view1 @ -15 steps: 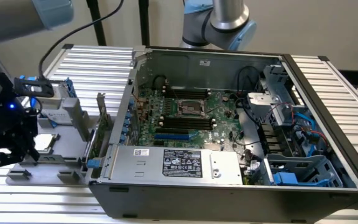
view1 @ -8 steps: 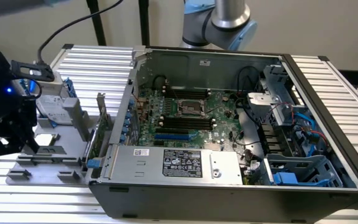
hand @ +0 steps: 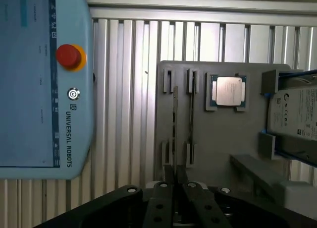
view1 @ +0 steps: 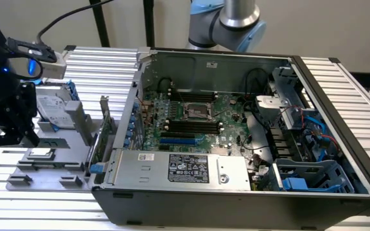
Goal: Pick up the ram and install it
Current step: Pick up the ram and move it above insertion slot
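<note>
The open computer case [view1: 236, 204] takes up most of the slatted table [view1: 349, 91]. Bare slats run between the pendant [hand: 29, 89], marked UNIVERSAL ROBOTS, and the grey tray's [hand: 233, 134] edge. The ram [hand: 174, 119] hangs above the tray with the pincer [hand: 176, 181] at its end. It pinches the ram.

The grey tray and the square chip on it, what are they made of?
The grey tray looks like matte plastic: dull, even grey with blocky clips. The square chip seems capped in silvery metal, since it gleams pale.
</note>
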`<state>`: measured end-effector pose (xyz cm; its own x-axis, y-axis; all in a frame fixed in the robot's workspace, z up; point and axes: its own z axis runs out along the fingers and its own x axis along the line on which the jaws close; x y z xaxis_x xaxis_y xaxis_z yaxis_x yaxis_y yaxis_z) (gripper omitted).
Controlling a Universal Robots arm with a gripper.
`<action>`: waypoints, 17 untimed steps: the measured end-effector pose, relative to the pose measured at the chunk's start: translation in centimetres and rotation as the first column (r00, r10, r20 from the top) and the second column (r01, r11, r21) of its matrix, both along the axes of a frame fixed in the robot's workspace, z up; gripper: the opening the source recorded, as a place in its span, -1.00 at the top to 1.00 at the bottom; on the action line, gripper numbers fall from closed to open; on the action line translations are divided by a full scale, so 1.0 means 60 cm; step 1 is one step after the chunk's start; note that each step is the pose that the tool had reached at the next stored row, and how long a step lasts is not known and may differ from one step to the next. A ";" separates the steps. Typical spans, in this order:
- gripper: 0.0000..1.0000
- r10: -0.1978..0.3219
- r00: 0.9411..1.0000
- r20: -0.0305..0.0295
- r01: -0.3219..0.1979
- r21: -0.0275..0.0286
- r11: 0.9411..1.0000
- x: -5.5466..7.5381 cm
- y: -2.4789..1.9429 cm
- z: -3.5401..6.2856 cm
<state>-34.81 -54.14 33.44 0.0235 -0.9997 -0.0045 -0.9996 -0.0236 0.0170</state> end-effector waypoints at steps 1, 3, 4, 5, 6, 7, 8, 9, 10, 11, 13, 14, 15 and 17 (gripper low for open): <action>0.73 0.001 1.000 0.000 -0.001 0.000 1.000 0.003 0.0000 0.008; 0.73 0.004 1.000 0.000 -0.004 0.000 1.000 0.010 0.0001 0.023; 0.73 0.005 1.000 0.000 -0.005 0.000 1.000 0.014 0.0001 0.031; 0.73 0.006 1.000 -0.001 -0.006 0.000 1.000 0.017 0.0001 0.038; 0.73 0.007 1.000 -0.001 -0.007 0.000 1.000 0.021 0.0002 0.046; 0.73 0.007 1.000 -0.001 -0.007 0.000 1.000 0.026 0.0003 0.053; 0.73 0.008 1.000 -0.001 -0.008 0.000 1.000 0.031 0.0005 0.061; 0.73 0.008 1.000 -0.001 -0.008 0.000 1.000 0.037 0.0006 0.068; 0.73 0.008 1.000 -0.001 -0.008 0.000 1.000 0.043 0.0008 0.076; 0.73 0.008 1.000 -0.001 -0.008 0.000 1.000 0.049 0.0011 0.083; 0.73 0.008 1.000 -0.002 -0.008 0.000 1.000 0.062 0.0018 0.099; 0.73 0.008 1.000 -0.002 -0.008 0.000 1.000 0.069 0.0023 0.106; 0.73 0.008 1.000 -0.002 -0.008 0.000 1.000 0.075 0.0027 0.113; 0.73 0.008 1.000 -0.002 -0.008 0.000 1.000 0.090 0.0034 0.123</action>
